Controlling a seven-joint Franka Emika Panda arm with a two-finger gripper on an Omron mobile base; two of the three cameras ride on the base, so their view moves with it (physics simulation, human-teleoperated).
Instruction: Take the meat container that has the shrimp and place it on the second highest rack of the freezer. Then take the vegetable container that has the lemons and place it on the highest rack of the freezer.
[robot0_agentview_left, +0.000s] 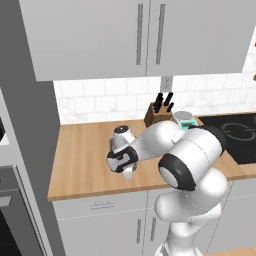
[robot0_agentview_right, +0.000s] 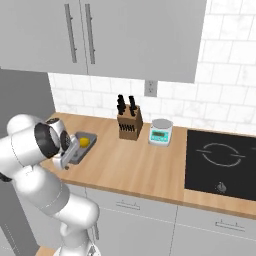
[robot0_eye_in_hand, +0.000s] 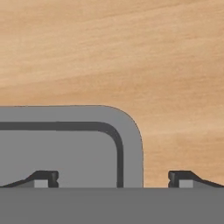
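Left base view: arm reached fwd over the wooden bench (robot0_agentview_left: 80, 160), tool (robot0_agentview_left: 128, 172) pointed down close to the bench top; the arm's body hid whatever lay under it, and the jaw gap couldn't be read from here. Knife block (robot0_agentview_left: 159, 111) and small scale (robot0_agentview_left: 184, 119) stood at the back by the tiled wall, dark cooktop (robot0_agentview_left: 235, 137) to the right. Right base view: showed what the left one didn't, a grey container (robot0_agentview_right: 82, 148) w/ a yellow lemon (robot0_agentview_right: 84, 142) in it, lying on the bench near the left end, right beside the arm's wrist; the tool itself was mostly masked by the wrist. Knife block (robot0_agentview_right: 129, 122), scale (robot0_agentview_right: 161, 132) and cooktop (robot0_agentview_right: 220, 157) sat further right, well apart from the container. Hand view: tool (robot0_eye_in_hand: 113, 178) wide open, holding nothing; one fingertip (robot0_eye_in_hand: 43, 178) over the container's inside, the other (robot0_eye_in_hand: 183, 177) over bare bench, so the container's rounded corner and rim (robot0_eye_in_hand: 131, 144) lay btw them.
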